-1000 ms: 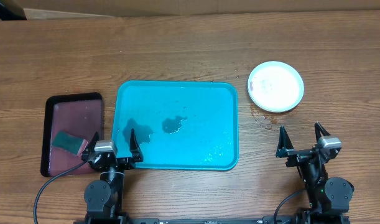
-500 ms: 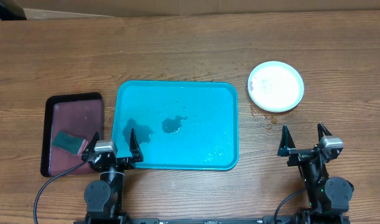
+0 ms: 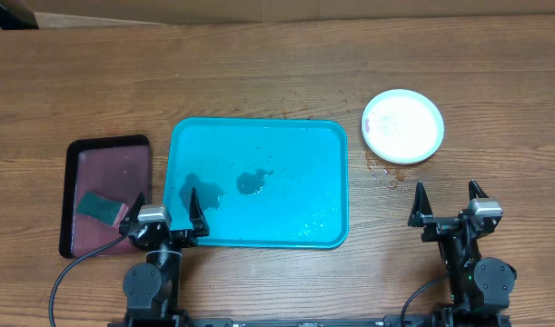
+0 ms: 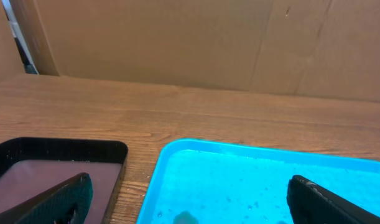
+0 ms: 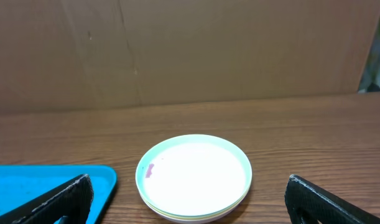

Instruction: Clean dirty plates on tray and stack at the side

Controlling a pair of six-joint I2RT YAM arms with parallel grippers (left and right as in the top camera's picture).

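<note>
The plates point(image 3: 402, 125) sit in one stack on the bare table right of the tray. The top one is pale mint with a small reddish smear; a yellow-green rim shows beneath it in the right wrist view point(image 5: 194, 177). The turquoise tray point(image 3: 259, 183) holds no plates, only wet patches; it also shows in the left wrist view point(image 4: 258, 180). My left gripper point(image 3: 166, 211) is open and empty at the tray's front left corner. My right gripper point(image 3: 447, 203) is open and empty, in front of the stack and apart from it.
A dark maroon black-rimmed tray point(image 3: 107, 191) lies left of the turquoise tray, with a green sponge point(image 3: 99, 205) on it. Small drips mark the wood point(image 3: 383, 173) by the stack. A cardboard wall point(image 4: 190, 43) stands behind the table.
My right gripper has moved slightly to the right. Nothing else has moved.
</note>
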